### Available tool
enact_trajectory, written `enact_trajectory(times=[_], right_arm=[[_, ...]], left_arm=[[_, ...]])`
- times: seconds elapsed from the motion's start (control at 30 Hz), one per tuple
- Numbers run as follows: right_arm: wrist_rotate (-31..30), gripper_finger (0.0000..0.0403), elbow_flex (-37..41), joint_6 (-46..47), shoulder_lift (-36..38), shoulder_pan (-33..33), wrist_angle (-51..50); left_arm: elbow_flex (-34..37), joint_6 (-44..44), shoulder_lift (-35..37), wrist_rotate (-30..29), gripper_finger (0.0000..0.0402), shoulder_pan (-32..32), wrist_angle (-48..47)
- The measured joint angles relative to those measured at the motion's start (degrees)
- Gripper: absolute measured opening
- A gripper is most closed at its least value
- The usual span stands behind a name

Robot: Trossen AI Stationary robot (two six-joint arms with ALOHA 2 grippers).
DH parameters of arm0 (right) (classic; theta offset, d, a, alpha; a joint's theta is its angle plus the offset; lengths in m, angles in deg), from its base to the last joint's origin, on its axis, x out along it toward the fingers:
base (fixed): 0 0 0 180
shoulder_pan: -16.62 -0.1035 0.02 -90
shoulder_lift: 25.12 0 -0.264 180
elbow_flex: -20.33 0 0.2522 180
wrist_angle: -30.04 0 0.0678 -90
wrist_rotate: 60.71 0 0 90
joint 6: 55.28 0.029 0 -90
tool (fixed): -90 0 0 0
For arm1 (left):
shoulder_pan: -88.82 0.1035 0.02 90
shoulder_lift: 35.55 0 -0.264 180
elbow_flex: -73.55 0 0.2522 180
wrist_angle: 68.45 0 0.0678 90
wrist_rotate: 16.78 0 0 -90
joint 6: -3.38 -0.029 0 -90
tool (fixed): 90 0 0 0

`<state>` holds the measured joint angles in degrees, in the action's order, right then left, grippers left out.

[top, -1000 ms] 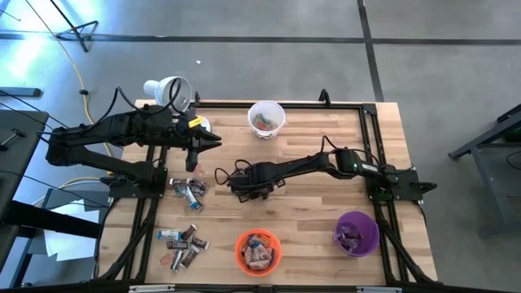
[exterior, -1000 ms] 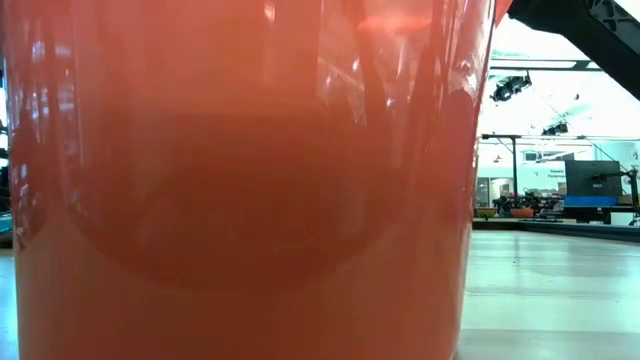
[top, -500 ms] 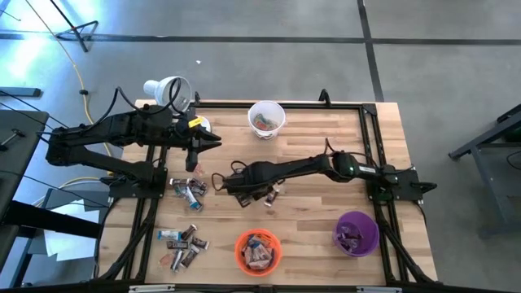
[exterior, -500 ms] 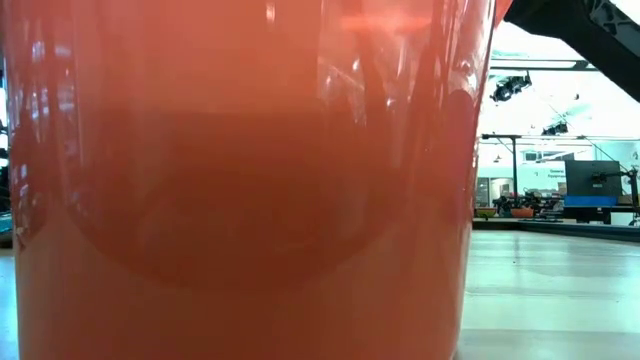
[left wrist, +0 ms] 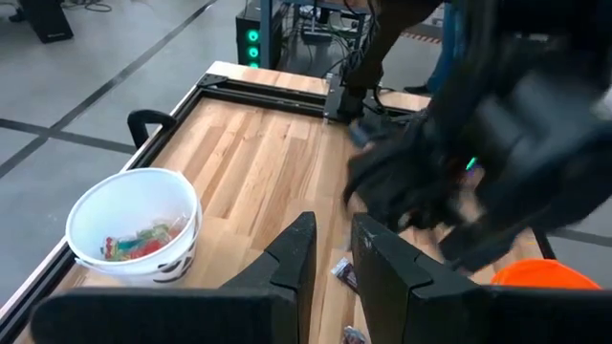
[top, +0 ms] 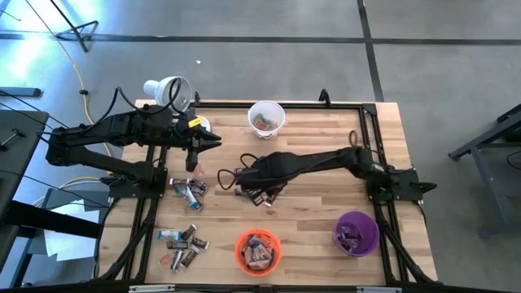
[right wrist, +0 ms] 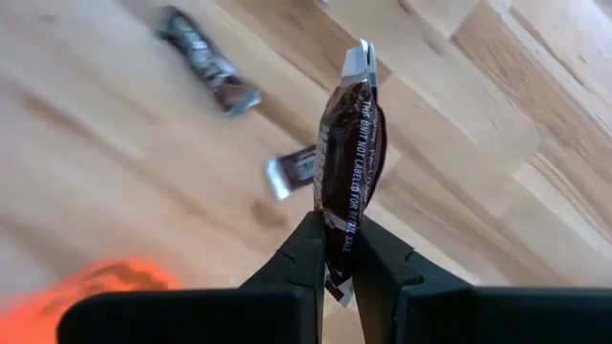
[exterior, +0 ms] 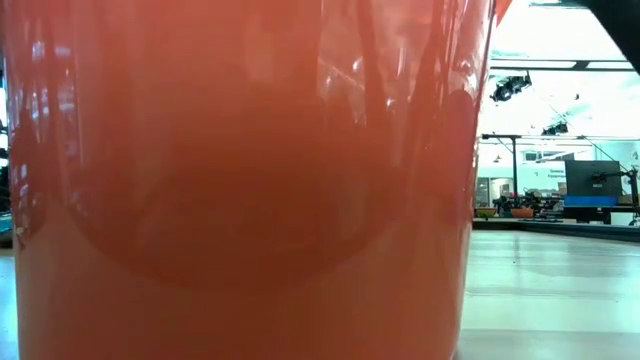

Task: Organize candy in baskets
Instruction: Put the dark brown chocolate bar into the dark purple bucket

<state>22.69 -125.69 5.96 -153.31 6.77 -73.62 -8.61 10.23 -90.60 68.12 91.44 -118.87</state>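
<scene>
Plainly, the right tool is clenched on a dark brown candy bar whose wrapper reads "NOT LABELED FOR RETAIL SALE", a line only the right wrist view shows. From above, that tool hangs over the worktop centre. The white basket sits at 12 o'clock, the orange basket at 6, the purple basket at 4. The left tool, at 9 o'clock, is slightly parted around nothing.

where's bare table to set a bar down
Bare wood lies between the white basket and the purple basket, along the right rail. Crowded: loose candy at the left, down to the orange basket.
</scene>
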Motion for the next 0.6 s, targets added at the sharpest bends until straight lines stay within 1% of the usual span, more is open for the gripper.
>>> enact_trajectory(times=[0.07, 0.17, 0.27, 0.5, 0.6], right_arm=[[1.15, 0.0027, -0.01, 0.19, 1.92, -0.58, -0.21], [1.28, 0.0027, 0.01, 1.14, 4.43, -1.7, -0.1], [-0.46, 0.0028, -0.02, 4.44, 6.76, -3.29, -0.13], [-0.87, 0.0028, 0.13, 4.65, 7.06, -5.44, -0.09], [-1.23, 0.0028, 5.4, 4.81, 11.64, -6.23, 0.19]], left_arm=[[0.0, 0.0, -0.02, 0.0, 0.0055, 0.0, 0.01], [0.0, 0.0, -0.02, 0.0, 0.0055, 0.0, 0.06], [0.0, 0.0, -0.02, 0.0, 0.0055, 0.0, 0.08], [-0.01, 0.02, -0.02, -1.59, 0.0055, 0.0, 0.73], [-0.02, 1.64, -0.01, -3.16, 0.0055, 0.0, 2.07]])
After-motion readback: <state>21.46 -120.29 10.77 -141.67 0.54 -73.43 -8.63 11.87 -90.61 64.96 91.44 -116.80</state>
